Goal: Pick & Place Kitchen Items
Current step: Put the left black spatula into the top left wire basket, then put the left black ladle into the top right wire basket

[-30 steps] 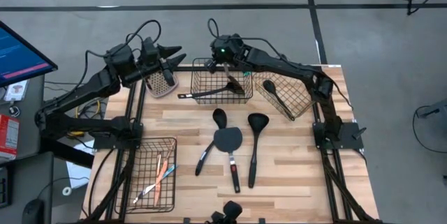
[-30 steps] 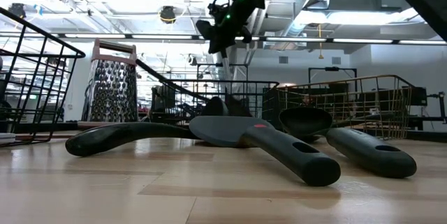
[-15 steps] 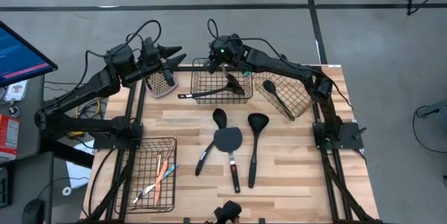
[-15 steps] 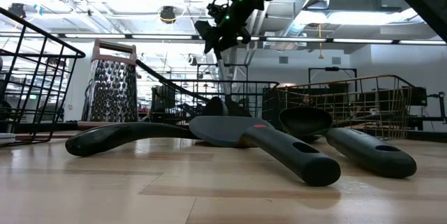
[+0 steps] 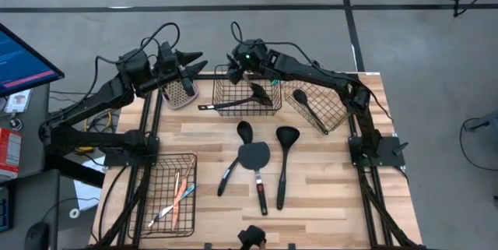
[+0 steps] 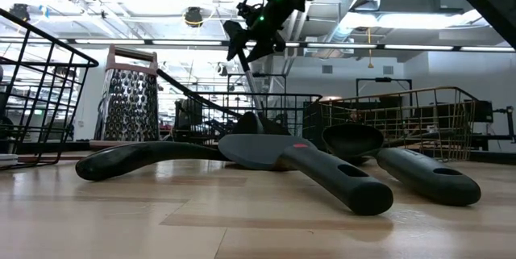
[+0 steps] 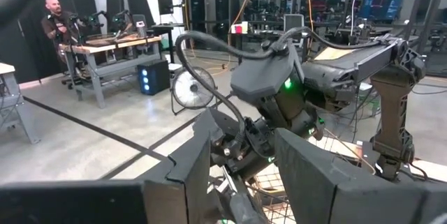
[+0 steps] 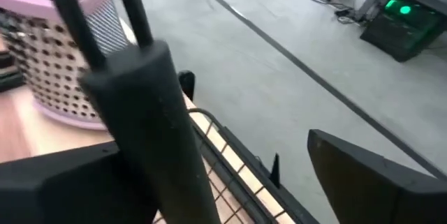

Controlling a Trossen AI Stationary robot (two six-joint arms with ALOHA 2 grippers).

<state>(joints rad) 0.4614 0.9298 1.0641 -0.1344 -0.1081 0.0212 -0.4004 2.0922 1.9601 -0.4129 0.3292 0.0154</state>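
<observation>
My right gripper (image 5: 233, 61) hangs open over the far left corner of the middle wire basket (image 5: 268, 108). A black utensil handle (image 8: 157, 140) stands up between its fingers, and the thin lower part (image 6: 256, 89) runs down into the basket. Another black utensil (image 5: 226, 105) lies in that basket with its handle out over the left wall. A black spoon (image 5: 236, 156), flat spatula (image 5: 255, 156) and ladle (image 5: 285, 164) lie on the table's middle. My left gripper (image 5: 193, 63) waits open above the grater (image 5: 180, 93). My right gripper stands open around the upper end of the black handle (image 8: 150, 105), coming from above. The handle stays close beside one finger (image 8: 63, 182), with a wide gap to the other finger (image 8: 370, 175). Whether the near finger still touches it I cannot tell.
A tilted wire basket (image 5: 331, 117) at the far right holds a black spoon (image 5: 305, 102). A dark wire basket (image 5: 163, 174) near the left front holds thin orange and teal tools (image 5: 180, 195). Bare wood lies along the near edge and right front.
My right gripper has opened over the middle basket's far left corner and shifted slightly toward the table's left. The handle it was shut on now stands loose between the spread fingers.
</observation>
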